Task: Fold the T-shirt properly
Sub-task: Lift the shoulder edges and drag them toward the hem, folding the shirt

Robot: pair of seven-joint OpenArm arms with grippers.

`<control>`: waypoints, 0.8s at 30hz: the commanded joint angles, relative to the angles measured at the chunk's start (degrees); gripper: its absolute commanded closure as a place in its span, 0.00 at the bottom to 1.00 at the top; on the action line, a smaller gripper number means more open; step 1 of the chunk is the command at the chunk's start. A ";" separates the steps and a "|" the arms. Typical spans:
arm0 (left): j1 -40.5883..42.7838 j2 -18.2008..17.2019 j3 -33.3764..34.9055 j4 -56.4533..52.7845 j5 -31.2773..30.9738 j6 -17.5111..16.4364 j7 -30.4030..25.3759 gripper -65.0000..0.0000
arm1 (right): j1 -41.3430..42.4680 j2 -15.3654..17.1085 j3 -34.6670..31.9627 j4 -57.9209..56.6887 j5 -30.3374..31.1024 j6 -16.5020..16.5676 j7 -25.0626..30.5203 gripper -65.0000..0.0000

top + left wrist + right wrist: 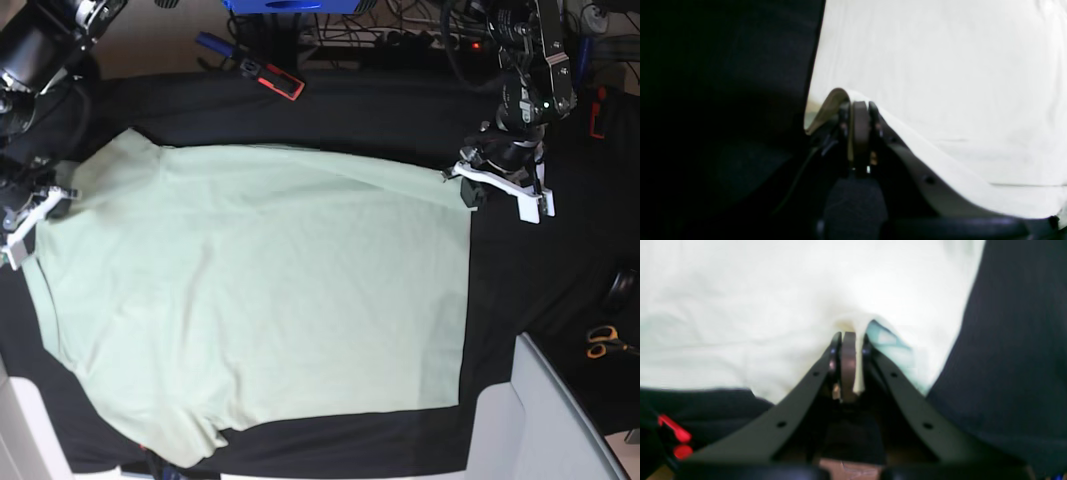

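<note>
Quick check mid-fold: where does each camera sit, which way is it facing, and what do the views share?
Left wrist: behind the left pincer, facing its shut grip on the T-shirt edge.
Right wrist: behind the right pincer, likewise pinching cloth.
Base: overhead, looking down at the black table cloth; both arms show.
Shared: the T-shirt appears in all three.

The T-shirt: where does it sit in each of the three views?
Left wrist: the T-shirt fills the upper right, its edge pinched in the left gripper.
Right wrist: it fills the upper left and centre, a fold pinched in the right gripper.
Base: it lies spread flat across the middle.
Shared landmark: the black table cloth bordering the shirt.
</note>
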State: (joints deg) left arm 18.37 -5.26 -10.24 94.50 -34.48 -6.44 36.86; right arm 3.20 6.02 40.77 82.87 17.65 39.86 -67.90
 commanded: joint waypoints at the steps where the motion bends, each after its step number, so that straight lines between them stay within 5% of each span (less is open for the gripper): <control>1: -1.01 -0.33 -0.18 0.75 -0.38 -0.38 -0.95 1.00 | 1.41 1.14 -0.91 0.78 0.59 0.14 1.74 1.00; 13: -6.55 -0.33 -0.09 -5.75 -0.20 -0.38 -0.95 1.00 | 7.30 2.20 -4.86 -8.19 0.68 0.14 7.02 1.00; 24: -12.35 -0.50 -0.09 -11.82 -0.11 -0.38 -0.95 1.00 | 11.70 7.21 -4.86 -18.39 0.68 0.14 11.68 1.00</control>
State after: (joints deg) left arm 6.79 -5.28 -10.20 81.67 -34.13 -6.46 36.84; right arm 13.63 12.32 35.86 63.53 17.63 39.83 -57.41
